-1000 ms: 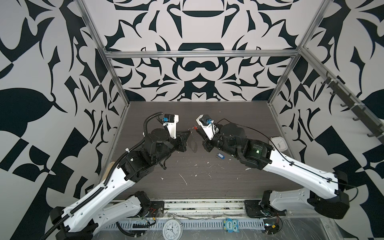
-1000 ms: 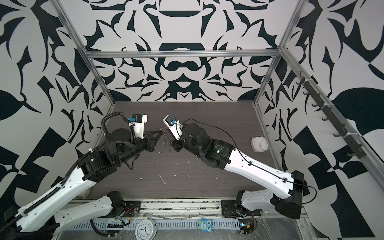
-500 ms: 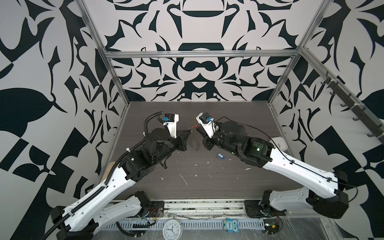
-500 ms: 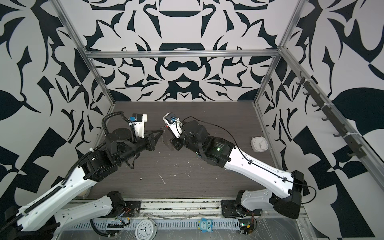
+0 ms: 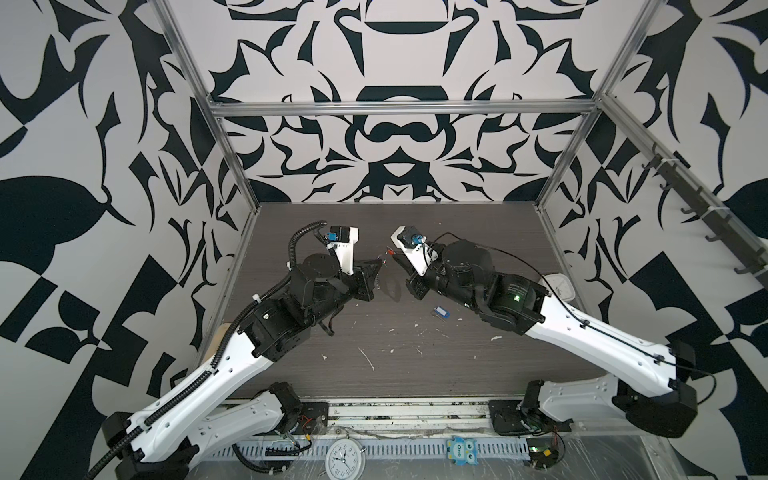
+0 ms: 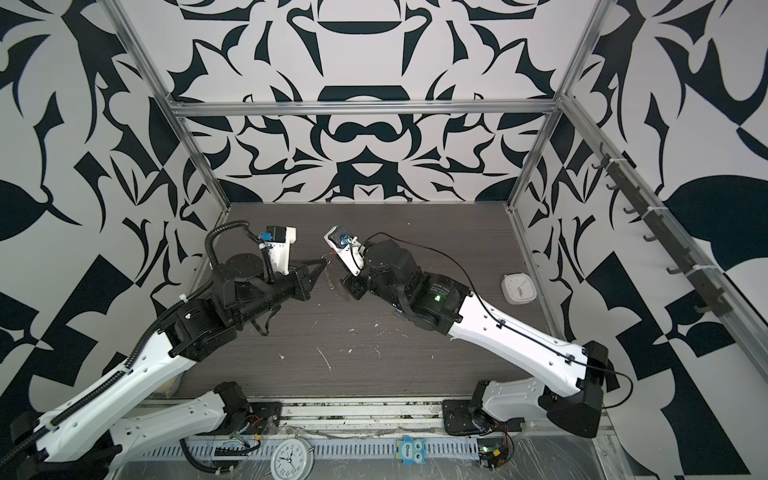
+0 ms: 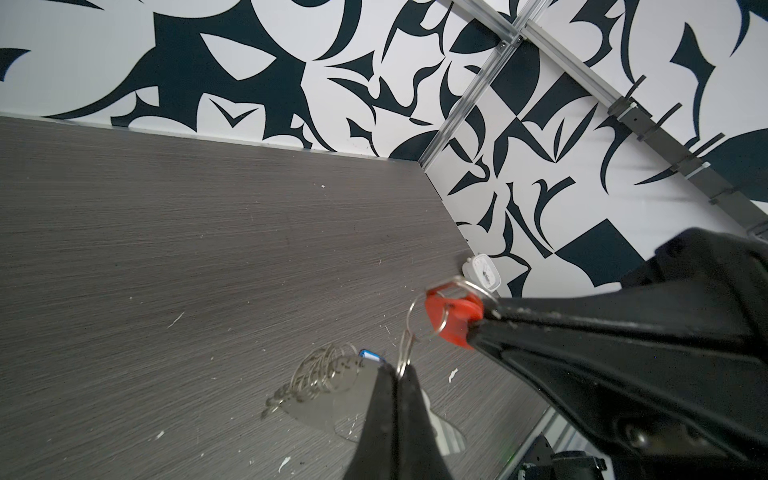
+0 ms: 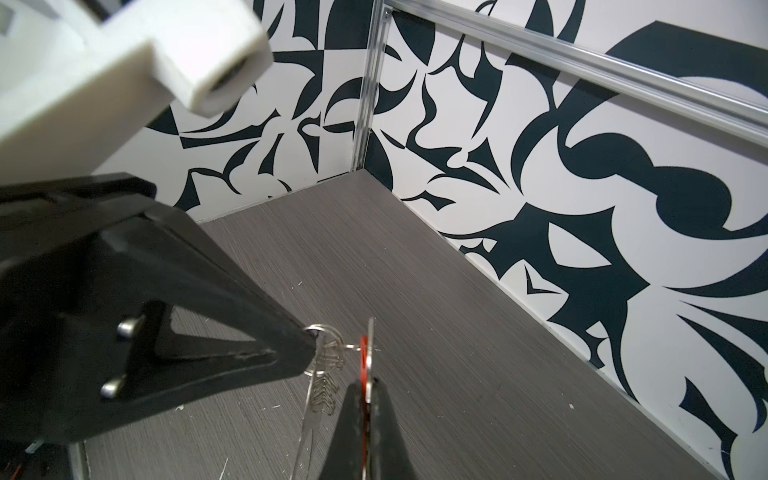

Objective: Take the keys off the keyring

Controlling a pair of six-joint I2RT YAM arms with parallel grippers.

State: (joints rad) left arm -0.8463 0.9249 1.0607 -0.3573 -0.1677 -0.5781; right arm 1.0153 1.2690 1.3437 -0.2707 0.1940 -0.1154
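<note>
Against the views from a second ago I find next to nothing moved. Both arms hang where they were, both pincers keep the same grip, and the blue key tag (image 5: 441, 311) lies on the same spot of the table (image 5: 374, 224).

My left gripper (image 7: 400, 372) has its fingertips pressed together on a ring of the keyring (image 7: 405, 351). The rest of that chain of thin silvery rings dangles below the tip. My right gripper (image 8: 368, 386) is clamped on the red key tag (image 7: 451, 318), which stands on edge between its fingers. One ring passes through the tag's hole and links to the rings pinched by the left gripper, so the red tag is still on the keyring.

The two tips meet in the air above the table, well apart from the square white clock (image 5: 559, 286), on its side toward the left arm. The blue key tag lies flat on the table between that meeting point and the clock. It is nearer the front edge than the clock, just beside the right forearm, and loose from the keyring.

My count:
- two arms and two grippers
- two key tags, one red and one blue
- one keyring
- one square white clock on the table
- by the front rail, one round clock (image 5: 345, 459) and one blue owl figure (image 5: 461, 451)
</note>
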